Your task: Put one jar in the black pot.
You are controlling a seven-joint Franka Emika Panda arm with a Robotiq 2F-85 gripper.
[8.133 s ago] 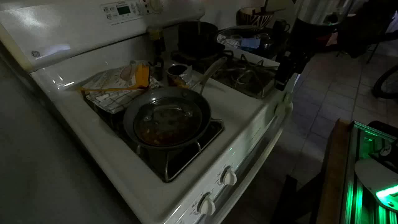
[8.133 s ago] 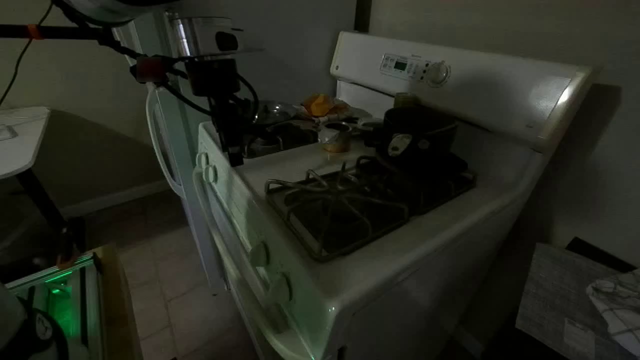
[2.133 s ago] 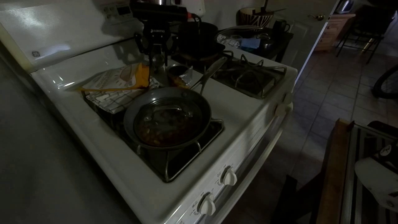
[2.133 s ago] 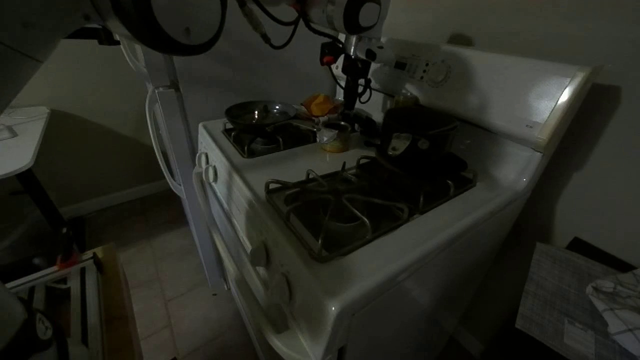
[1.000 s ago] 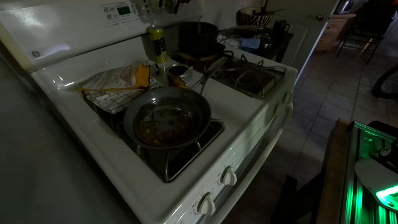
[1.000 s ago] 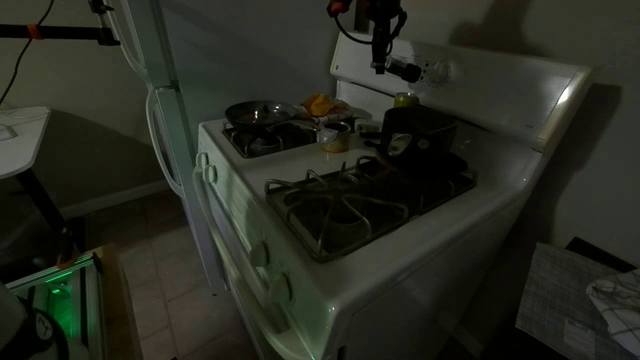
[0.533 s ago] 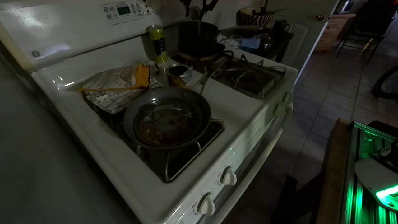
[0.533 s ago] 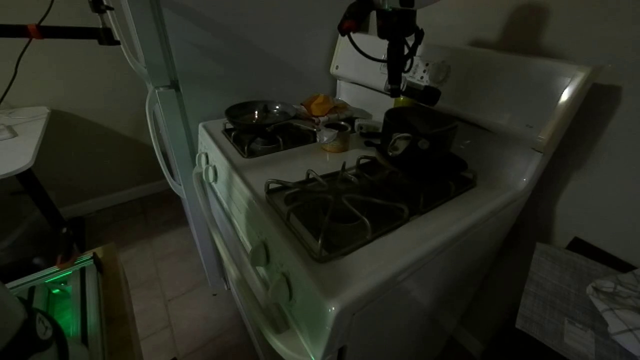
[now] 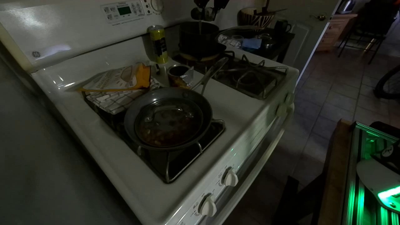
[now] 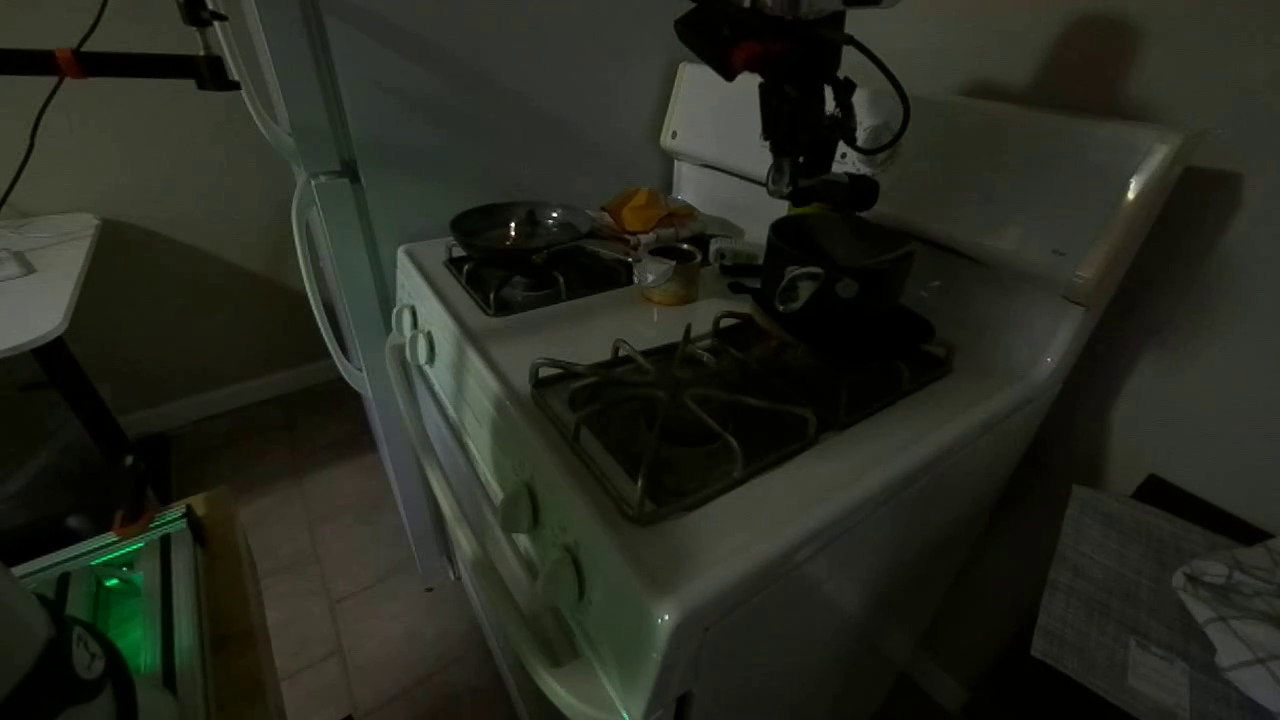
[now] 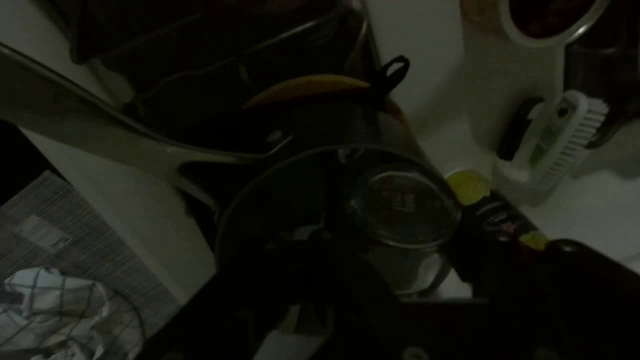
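The black pot (image 9: pixel 198 40) stands on the back burner, its wall (image 10: pixel 840 265) showing in both exterior views. Just over its rim, my gripper (image 10: pixel 803 182) is closed around a clear glass jar (image 11: pixel 402 205) with a dark end (image 10: pixel 852 192). The jar lies tipped on its side, close to horizontal, apart from the stove top. From the wrist camera its round base overlaps the far part of the pot's opening, and dark fingers flank it. Much of the pot's inside is too dark to make out.
The pot's long handle (image 11: pixel 100 127) juts outward. Beside the pot stand a tall yellow can (image 9: pixel 160 47), an opened food can (image 9: pixel 179 76) and a white brush (image 11: pixel 562 137). A lidded frying pan (image 9: pixel 168 125) and a bag (image 9: pixel 115 78) sit farther off. The stove's back panel (image 10: pixel 1000 170) rises behind.
About two seconds ago my gripper was low behind the food can; it rose with the jar and moved across to the pot. In the last half second it has come slightly lower and turned.
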